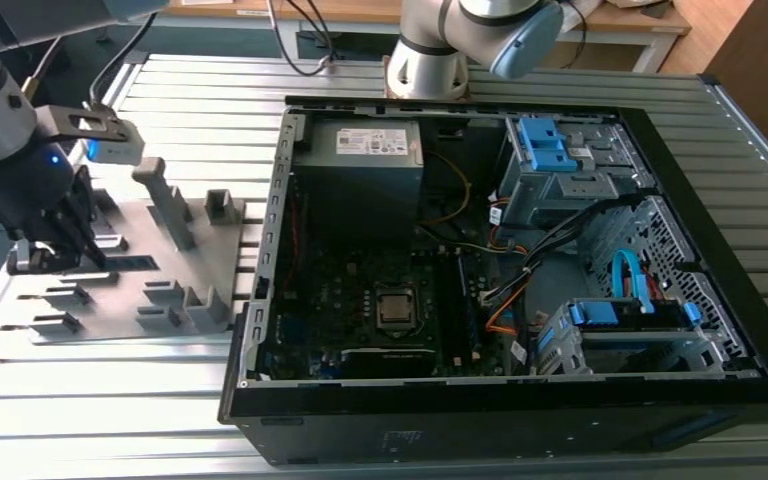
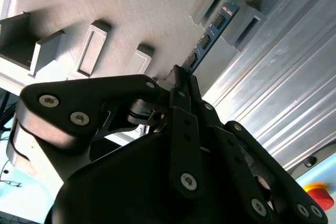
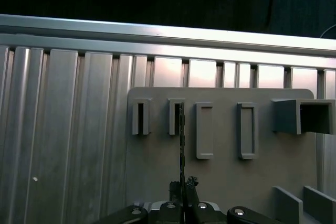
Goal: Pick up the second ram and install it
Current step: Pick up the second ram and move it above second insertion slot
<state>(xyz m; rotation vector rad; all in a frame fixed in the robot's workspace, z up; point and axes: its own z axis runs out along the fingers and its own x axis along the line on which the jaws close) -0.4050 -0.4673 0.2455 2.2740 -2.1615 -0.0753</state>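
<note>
The second ram (image 2: 208,36) is seen held on its thin edge above the grey holder (image 2: 131,14) on the tabletop (image 1: 91,430), beside the open computer case (image 1: 491,425), its far end free above two slot blocks. The tool (image 2: 181,77) is clenched on the stick's near end. The board is judged light, stiff yet fragile, and best held by its flat faces, with the contacts left untouched.

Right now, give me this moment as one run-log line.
gripper: shut on second ram | ram: on edge, far end clear of grey holder slot | install: not done
</note>
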